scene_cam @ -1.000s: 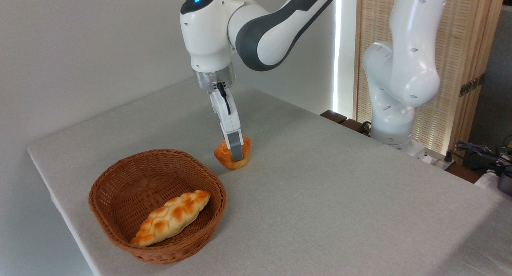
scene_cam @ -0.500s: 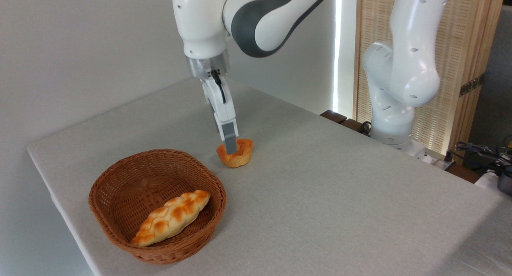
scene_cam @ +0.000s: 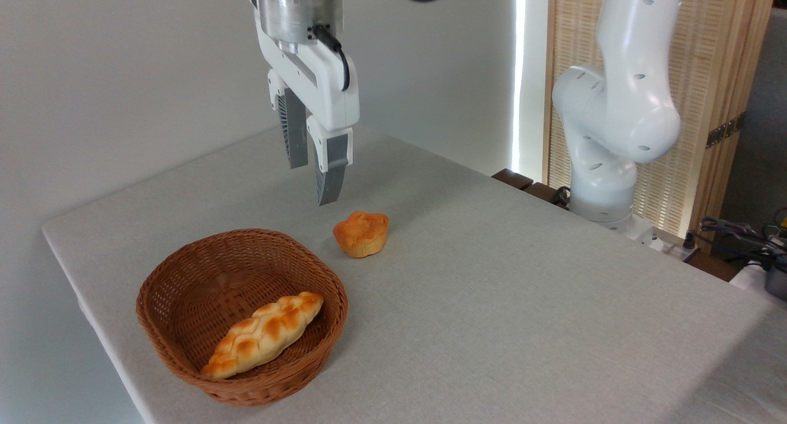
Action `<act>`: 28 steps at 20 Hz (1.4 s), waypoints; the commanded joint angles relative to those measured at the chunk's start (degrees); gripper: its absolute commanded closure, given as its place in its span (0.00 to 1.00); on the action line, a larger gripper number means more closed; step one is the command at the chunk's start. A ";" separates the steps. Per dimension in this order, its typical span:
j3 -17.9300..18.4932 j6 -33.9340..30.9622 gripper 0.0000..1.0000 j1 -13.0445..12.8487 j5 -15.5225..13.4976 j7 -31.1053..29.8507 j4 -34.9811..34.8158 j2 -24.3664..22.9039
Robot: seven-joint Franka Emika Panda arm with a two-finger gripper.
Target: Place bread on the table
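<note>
**Bun released on table; gripper lifted clear**

Near edge: basket [scene_cam: 241, 316] sits at the front left of the table [scene_cam: 522, 301]. 1 braided loaf [scene_cam: 263, 334] lies inside it, untouched across all 3 frames.

Just behind the basket, to its right: the bun [scene_cam: 361, 233] rests upright on the cloth, lumpy top up, outside the basket and not touching its rim. Nothing is in contact with it.

Above and slightly left of the bun: the gripper [scene_cam: 312, 184] hangs in the air, fingers parted with a clear gap between them, holding nothing.

Change: 1.0 s ago the fingers were open around the bun at table level, bun tilted. 0.5 s ago the fingers had begun to rise, bun settled flat. Now the gripper is well above it and rotated so both fingers show. The bun's position matches the frame 0.5 s ago, so it did not roll or stick on release.

Far side: arm base [scene_cam: 605, 184] stands at the back right edge; a slatted screen behind it.

Judgement: placement looks complete. Only retreat of the arm would remain.
</note>
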 commanded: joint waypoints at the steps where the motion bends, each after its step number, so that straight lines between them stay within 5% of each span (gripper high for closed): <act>1: -8.48 -6.95 0.00 10.56 -0.46 -3.79 11.74 7.74; 3: -14.01 -6.78 0.00 15.40 0.94 -11.86 13.60 9.59; 7: -20.10 -7.31 0.00 16.21 12.62 -13.30 14.31 10.39; 12: -18.97 -7.22 0.00 16.21 12.29 -12.60 14.40 10.04; 19: -14.22 -7.13 0.00 15.69 7.98 -9.26 14.31 8.63; 22: -10.97 -7.40 0.00 12.96 6.40 -9.26 14.40 8.63; 28: -11.14 -8.98 0.00 12.87 6.57 -9.00 14.40 8.63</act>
